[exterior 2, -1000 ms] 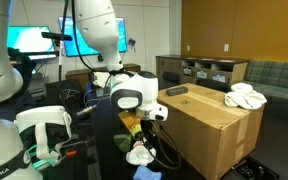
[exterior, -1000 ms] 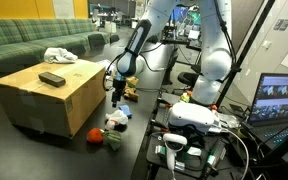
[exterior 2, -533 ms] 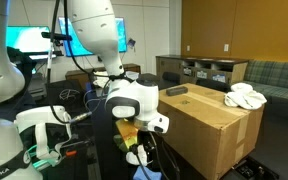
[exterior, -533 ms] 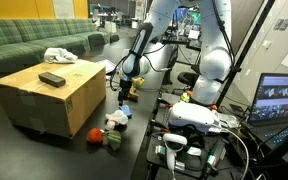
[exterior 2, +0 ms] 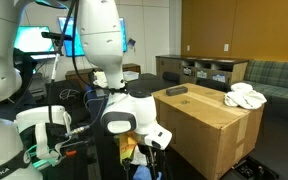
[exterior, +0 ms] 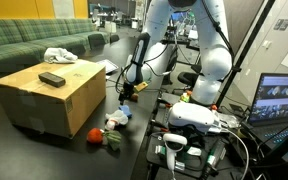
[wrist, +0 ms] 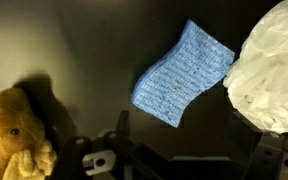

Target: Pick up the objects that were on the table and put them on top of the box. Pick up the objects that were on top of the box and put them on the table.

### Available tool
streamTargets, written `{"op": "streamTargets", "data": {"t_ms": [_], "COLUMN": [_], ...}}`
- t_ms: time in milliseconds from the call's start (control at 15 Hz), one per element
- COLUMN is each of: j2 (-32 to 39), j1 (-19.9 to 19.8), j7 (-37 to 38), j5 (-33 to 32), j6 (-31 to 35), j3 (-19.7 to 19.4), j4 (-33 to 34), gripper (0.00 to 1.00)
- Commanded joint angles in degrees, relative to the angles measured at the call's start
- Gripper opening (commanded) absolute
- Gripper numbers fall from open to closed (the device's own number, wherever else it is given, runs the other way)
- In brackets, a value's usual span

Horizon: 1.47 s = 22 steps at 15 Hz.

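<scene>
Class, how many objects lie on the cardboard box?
2: a white crumpled cloth near one end of the box, and a dark flat block nearer the middle. None looks hidden.

The white Franka arm of rounded segments (exterior: 210, 62) bears a dark grey round cap (exterior 2: 117, 123) above the jaws. The black Robotiq gripper (wrist: 189, 140) shows pale metal fittings.

The box (exterior: 54, 98) stands on the counter (exterior: 29, 155), with a sofa (exterior: 24, 38) behind it. On the box top a bundled cloth (exterior: 59, 55) lies toward the sofa, and a flat rectangular object (exterior: 52, 78) lies nearer the front. A ball (exterior: 94, 134) sits on the counter by the box's corner. In the wrist view, a knitted cloth (wrist: 182, 75) lies between a plush toy (wrist: 19, 135) at lower left and a crumpled bag (wrist: 274, 70) just beside it at right.
</scene>
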Motion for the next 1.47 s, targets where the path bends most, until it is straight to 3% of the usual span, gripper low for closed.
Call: {"op": "streamTargets", "data": {"t_ms": [0,200,400,933,1400], "j2": [4.1,6.5,7.8,10.3,13.1], "j1": [8.4,13.3,15.8,17.6,19.3], "j7": [8.0,12.4,15.8,19.9,21.1], "j5": [-0.3,0.7,1.2,1.3,1.8], "j6": [6.4,7.7,7.5,7.6,7.8], "j3": [-6.7,-10.1,-10.9,-11.1,-13.6], "j4": [0.8,1.6,2.3,3.7,5.2], "gripper": [1.00,1.00,1.00,1.00,1.00]}}
